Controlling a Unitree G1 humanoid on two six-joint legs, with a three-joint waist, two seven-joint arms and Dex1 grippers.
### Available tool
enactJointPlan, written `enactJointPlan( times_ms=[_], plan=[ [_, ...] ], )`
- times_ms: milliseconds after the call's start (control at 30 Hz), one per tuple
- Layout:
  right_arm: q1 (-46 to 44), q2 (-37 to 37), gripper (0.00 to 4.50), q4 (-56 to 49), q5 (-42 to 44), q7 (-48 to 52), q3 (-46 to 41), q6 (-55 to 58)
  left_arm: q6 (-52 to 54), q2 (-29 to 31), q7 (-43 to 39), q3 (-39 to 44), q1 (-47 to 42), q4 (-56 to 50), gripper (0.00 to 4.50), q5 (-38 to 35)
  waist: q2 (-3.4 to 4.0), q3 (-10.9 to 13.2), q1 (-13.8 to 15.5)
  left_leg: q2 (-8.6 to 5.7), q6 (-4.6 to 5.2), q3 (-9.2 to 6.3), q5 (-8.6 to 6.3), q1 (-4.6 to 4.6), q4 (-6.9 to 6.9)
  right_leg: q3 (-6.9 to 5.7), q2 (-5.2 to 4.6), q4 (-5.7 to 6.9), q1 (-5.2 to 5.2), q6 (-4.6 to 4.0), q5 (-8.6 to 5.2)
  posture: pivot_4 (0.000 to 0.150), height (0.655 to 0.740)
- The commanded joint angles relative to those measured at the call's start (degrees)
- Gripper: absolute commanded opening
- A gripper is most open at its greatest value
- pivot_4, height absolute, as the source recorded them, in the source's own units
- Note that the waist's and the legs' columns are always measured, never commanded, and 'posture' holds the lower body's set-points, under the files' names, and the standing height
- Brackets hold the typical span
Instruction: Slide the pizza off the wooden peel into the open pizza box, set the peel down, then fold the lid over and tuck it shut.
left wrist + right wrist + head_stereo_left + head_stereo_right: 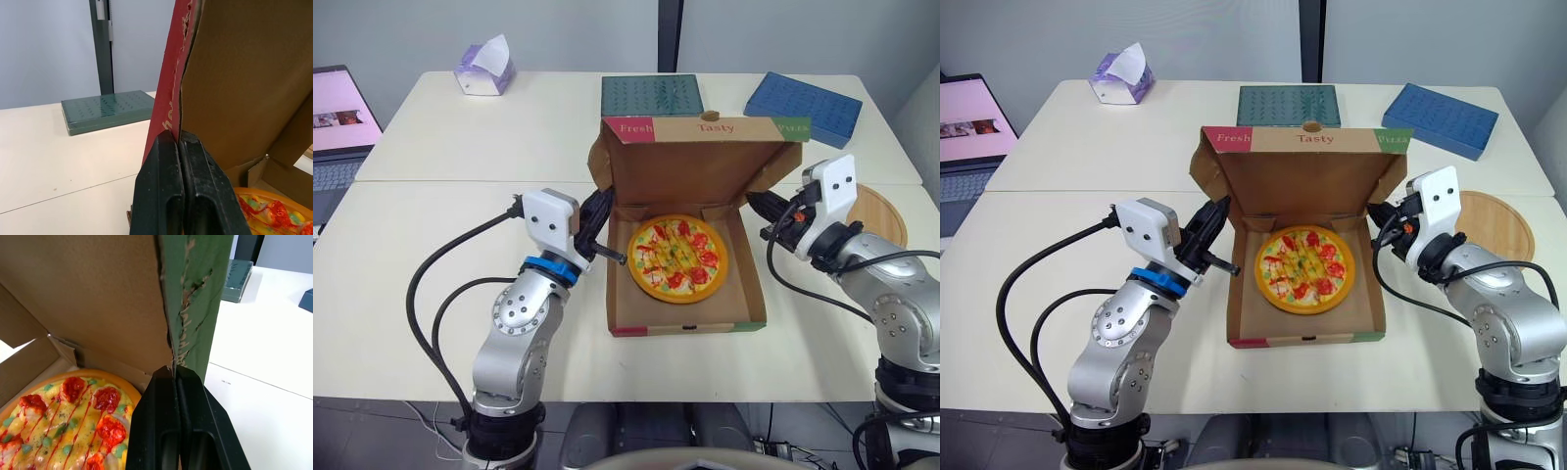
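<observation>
Cardboard of a plain brown forms the pizza box [685, 311], which sits open on the pale tabletop [431, 294]. Its low front wall is marked red at one corner and green at the other. The lid [705, 166] stands upright at the back of the box, and the flap along its top edge reads "Fresh Tasty Pizza" across red, brown and green sections. Inside the base lies the pizza [678, 258], flat and whole. It has an orange rim, yellow cheese, red slices, green flecks and thin red lines of sauce, and it lies nearer the back wall than the front. The left pincer [179, 139] is at the lid's left edge with its black fingers pressed together and its tips against the red-printed cardboard. The right pincer [174, 372] meets the lid's right edge in the same manner, fingers together at the torn green strip. Each one nips the cardboard between its tips. The wooden peel [883, 211] lies flat on the tabletop just right of the box, partly behind the right arm. Behind the box rest a dark green perforated case [651, 94] and, further right, a blue one [803, 106]. A tissue box [484, 70] stands well off to the back left, and an open laptop [337, 122] sits beyond it at the far left.
</observation>
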Motion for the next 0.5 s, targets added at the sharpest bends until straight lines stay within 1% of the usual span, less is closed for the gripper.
enactJointPlan(
  times_ms=[33,167,267,500],
  plan=[
    [0.5,-0.6,0.04,-4.0,2.6,1.9,-0.1,-0.2,1.5,1.6,-3.0,-0.5,1.6,-3.5,0.00,-3.7,0.00,0.0,0.0,0.00,0.00,0.00,0.00,0.00,-0.01,0.00,0.00,0.00,0.00,0.00,0.00,0.150,0.7400],
    [2.3,-0.8,0.04,-4.9,2.5,2.4,0.4,-0.8,1.8,4.8,-6.0,1.2,6.1,-3.8,0.00,-6.5,0.01,0.0,0.0,0.00,0.00,0.00,0.00,0.01,-0.01,0.00,0.00,-0.01,0.00,0.00,0.00,0.150,0.7400],
    [3.6,0.0,0.04,-5.8,2.7,1.9,0.9,-0.8,1.5,5.5,-7.3,2.2,8.9,-4.3,0.00,-9.0,0.02,0.0,0.0,0.01,0.00,0.00,0.00,0.01,-0.01,0.01,0.00,-0.01,0.01,0.00,0.00,0.150,0.7400],
    [7.4,0.7,0.04,-8.0,0.7,1.2,3.1,-2.7,-0.2,6.6,-8.5,2.0,13.0,-4.6,0.00,-10.4,0.04,0.0,-0.1,0.03,0.01,0.02,0.00,0.04,-0.03,0.02,0.01,-0.02,0.02,0.00,0.00,0.150,0.7400]
  ],
)
